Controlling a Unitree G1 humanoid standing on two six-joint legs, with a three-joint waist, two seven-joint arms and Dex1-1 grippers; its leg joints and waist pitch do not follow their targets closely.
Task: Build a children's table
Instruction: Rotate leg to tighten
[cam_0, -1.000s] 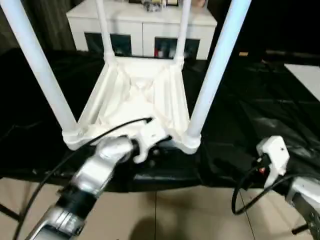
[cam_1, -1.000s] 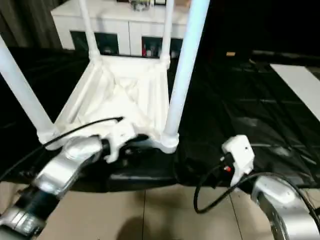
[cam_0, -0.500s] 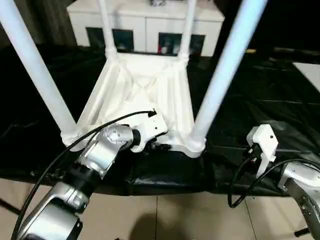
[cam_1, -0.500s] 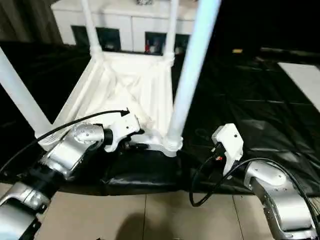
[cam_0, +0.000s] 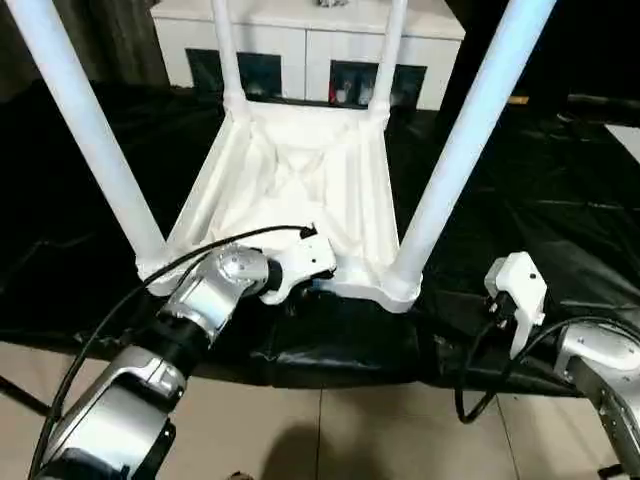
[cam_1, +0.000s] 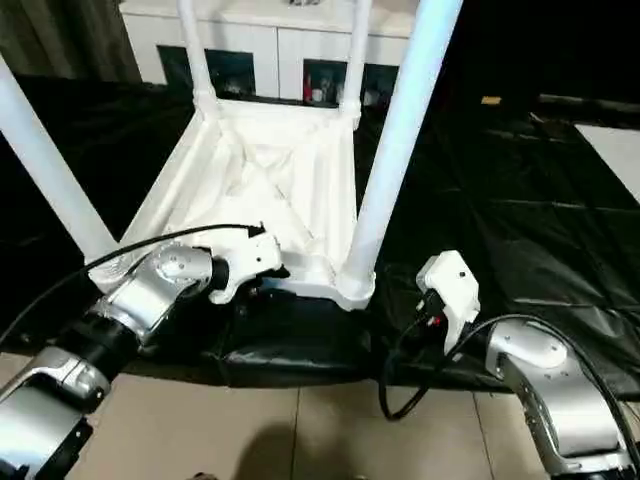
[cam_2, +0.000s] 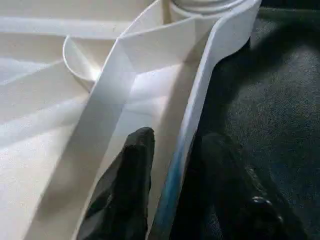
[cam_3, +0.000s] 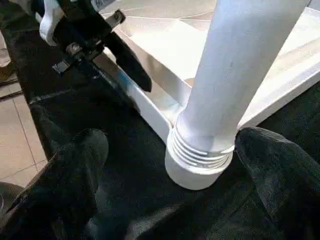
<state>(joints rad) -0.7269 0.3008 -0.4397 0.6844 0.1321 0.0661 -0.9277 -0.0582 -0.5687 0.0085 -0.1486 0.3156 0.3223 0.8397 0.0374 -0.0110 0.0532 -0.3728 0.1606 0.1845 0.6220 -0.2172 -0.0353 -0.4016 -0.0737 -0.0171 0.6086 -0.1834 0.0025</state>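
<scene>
1 tabletop (cam_0: 300, 190) upside down on black sheet (cam_0: 530, 200), 4 legs (cam_0: 465, 140) up in corner sockets. 2 pincers: L pincer (cam_2: 172, 175) open astride near rim (cam_2: 200, 100), one finger inside, one outside. R pincer (cam_3: 170, 170) spread wide around near-right leg base, not touching. Sheet edge just behind pincers, floor (cam_0: 330, 430) below. Cabinet (cam_0: 310, 40) at far end.

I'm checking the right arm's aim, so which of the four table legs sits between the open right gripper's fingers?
The near right leg, at the tabletop's front corner. The right gripper brackets its ribbed base, unlike the other three.
</scene>
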